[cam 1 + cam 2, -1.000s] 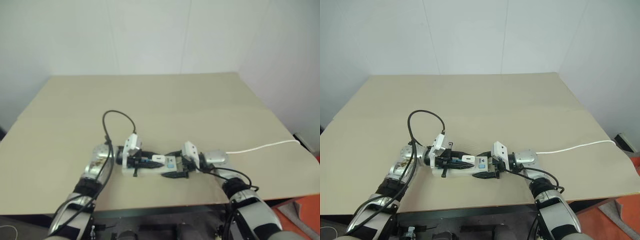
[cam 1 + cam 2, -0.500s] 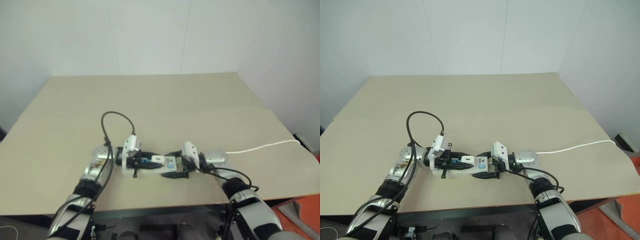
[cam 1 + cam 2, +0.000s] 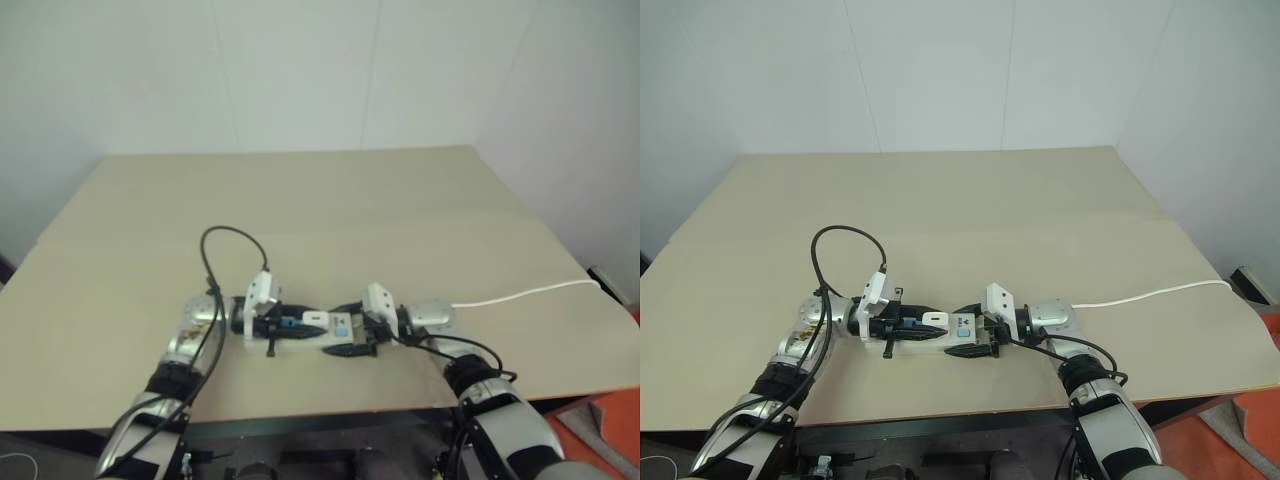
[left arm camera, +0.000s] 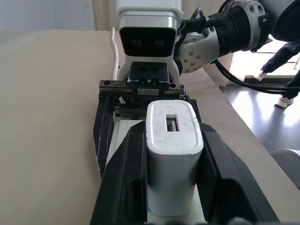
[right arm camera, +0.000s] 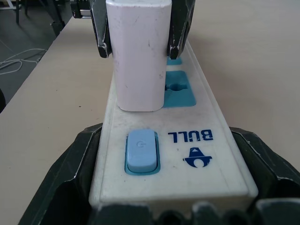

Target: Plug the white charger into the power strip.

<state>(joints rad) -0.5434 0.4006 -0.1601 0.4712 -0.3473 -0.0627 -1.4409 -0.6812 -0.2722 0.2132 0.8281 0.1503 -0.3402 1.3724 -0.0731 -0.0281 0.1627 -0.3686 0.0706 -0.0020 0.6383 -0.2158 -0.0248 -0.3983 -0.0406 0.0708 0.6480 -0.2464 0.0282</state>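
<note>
- Near the 6 o'clock edge of the table [image 3: 1040, 200], the power strip [image 5: 180, 154] is lying flat, with its long axis running from 9 o'clock to 3 o'clock in the head views.
- At the strip's 3 o'clock end, by the blue switch [image 5: 140, 151], the strip is being gripped across its width by the right gripper [image 3: 972, 340], its 2 black fingers [image 5: 61, 187] spread wide against the 2 long sides.
- From 9 o'clock, the white charger [image 4: 172, 154] is being pinched by the left gripper [image 4: 171, 187], with 1 black finger [image 4: 124, 183] pressed on each side face.
- The charger is being held upright on the strip, its base touching the strip's top just beside a blue socket face [image 5: 177, 93]; whether the prongs are already seated cannot be told.
- For the step in hand, judged to be the final pressing-in, the charger is best being pushed straight down, square to the strip, without tilting toward either end.
- The strip is best being kept clamped while force is applied, so that no sliding is allowed across the table.
- The pinch should be released only once the charger's base is sitting flush, and the thin white cord [image 3: 1160, 292], trailing toward 3 o'clock, should be left undisturbed.
</note>
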